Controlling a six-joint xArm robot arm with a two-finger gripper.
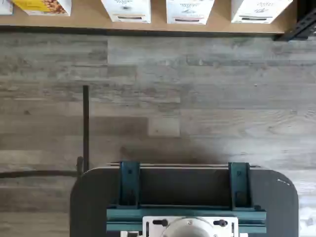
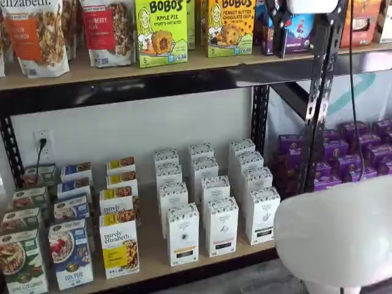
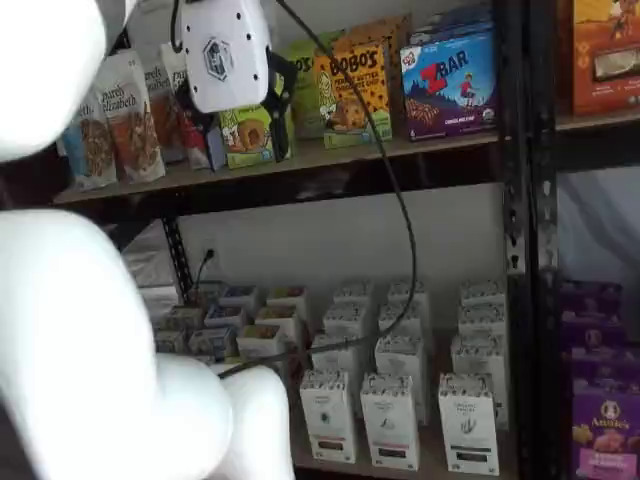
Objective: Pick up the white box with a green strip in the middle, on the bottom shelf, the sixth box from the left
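White box waits while the claw hangs high

The white box (image 2: 263, 215) stands at the front of the low surface (image 2: 150, 248). It is the right one of three white boxes in the front row, as both shelf views show (image 3: 468, 422). The wrist view shows its lower part at the surface edge (image 1: 259, 10). The claw (image 3: 240, 140) hangs high, in front of the top shelf (image 3: 300, 158). Its two black fingers (image 3: 281, 110) stand apart and hold nothing.

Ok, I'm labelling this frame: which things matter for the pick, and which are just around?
For the job: white box, bottom shelf, gripper, which is open.
Just around: Bobo's boxes, granola bags, purple boxes, neighbouring white cartons.
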